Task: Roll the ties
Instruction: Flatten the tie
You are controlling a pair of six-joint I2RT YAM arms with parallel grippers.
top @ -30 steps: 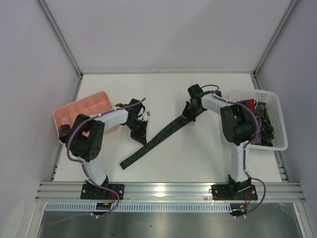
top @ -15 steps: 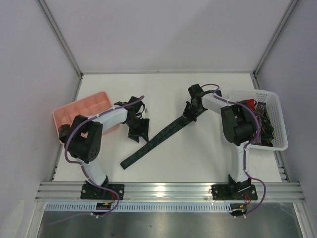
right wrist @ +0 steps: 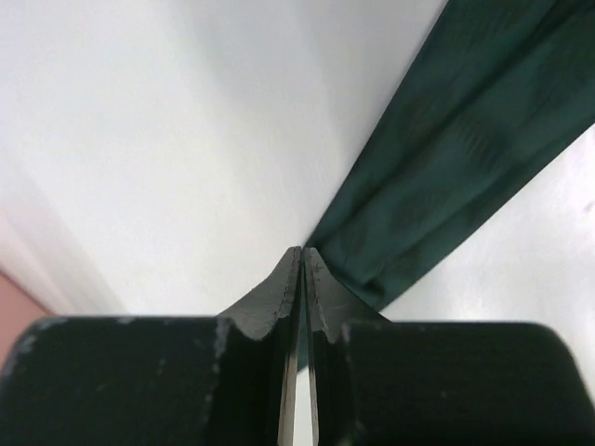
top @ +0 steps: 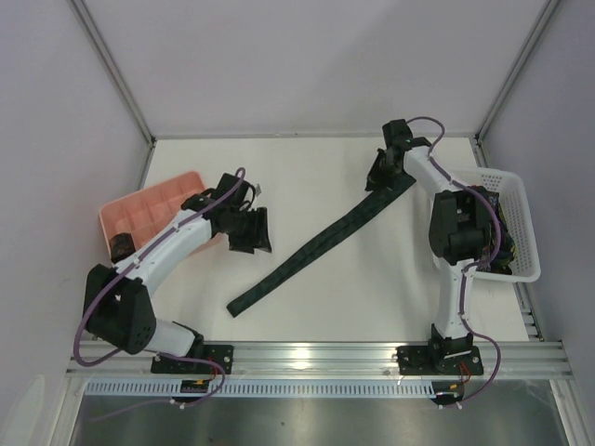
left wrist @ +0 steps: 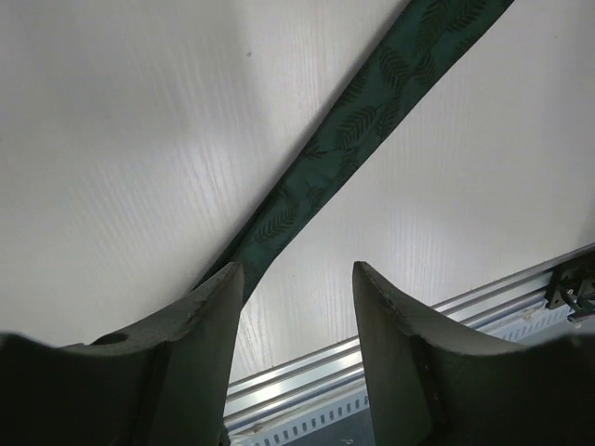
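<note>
**Figure: both arms at one tie, seen from above and from each wrist.** The dark green, leaf-patterned tie lies flat and unrolled on the white counter. It runs on a diagonal away from the pink tray, its narrow tip nearer the tray and its wide end farthest from it. The left claw hangs just beside the tray on the tie's side, fingers spread and holding nothing. Its wrist view looks between them at the tie's narrow stretch. The right claw sits at the wide end, clenched to a hairline slit. The fabric reaches its tips, but whether any is pinched cannot be told.

A small dark coil rests in the tray's near corner. Farther from the tray than the tie, a white basket holds more ties.

*Hazards.*
- A snagged edge would drag the wide end askew if the right claw lifts.
- Thin cloth lying flat may slip the fingers.
- A loose first turn would let the coil spring open.

*Markings.* No brand, label or writing is legible.
</note>
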